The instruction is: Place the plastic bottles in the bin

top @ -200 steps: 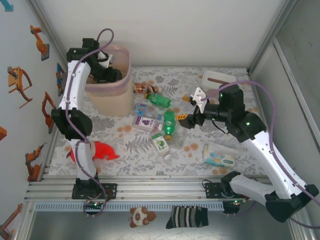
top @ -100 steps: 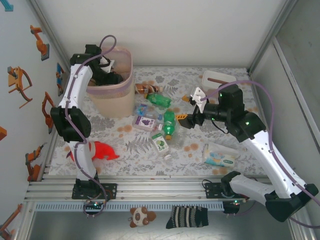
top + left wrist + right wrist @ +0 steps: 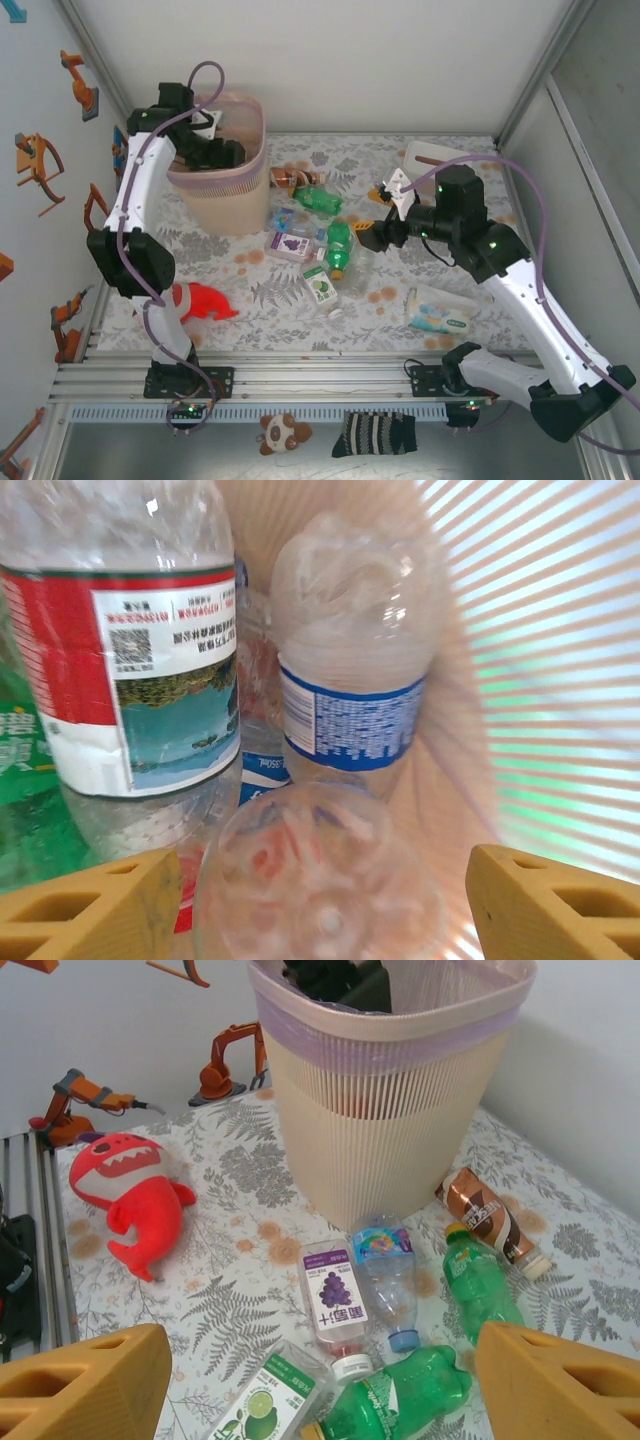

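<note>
The bin (image 3: 228, 200) is a tall, tapered wastebasket of pale pink-beige plastic. Its walls are finely ribbed, with a lilac band under the rim, and it stands at the far left of the fern-printed table cover (image 3: 270, 300). The left gripper (image 3: 215, 152) is down inside its mouth. In the wrist view its yellow fingers (image 3: 90, 910) stand wide apart with nothing pinched. Just under them lie crinkled clear bottles: a red-labelled bottle (image 3: 140, 670), a blue-labelled bottle (image 3: 350, 680), and an end-on bottle (image 3: 320, 880) between the fingertips. The slatted inner wall is close on the right.

The right gripper (image 3: 375, 235) hangs over the middle of the table, jaws spread wide and empty. Ahead of it the loose bottles cluster just beside the bin: a glossy green soda bottle (image 3: 480, 1280), a second green bottle (image 3: 400, 1395), a grape-label bottle (image 3: 335, 1305) side by side with a blue-capped clear bottle (image 3: 385, 1270), a lime-label bottle (image 3: 265, 1400) and a brown-label bottle (image 3: 485, 1220). The red plush fish (image 3: 135, 1195) lies well apart, with bare cover between it and the cluster.
</note>
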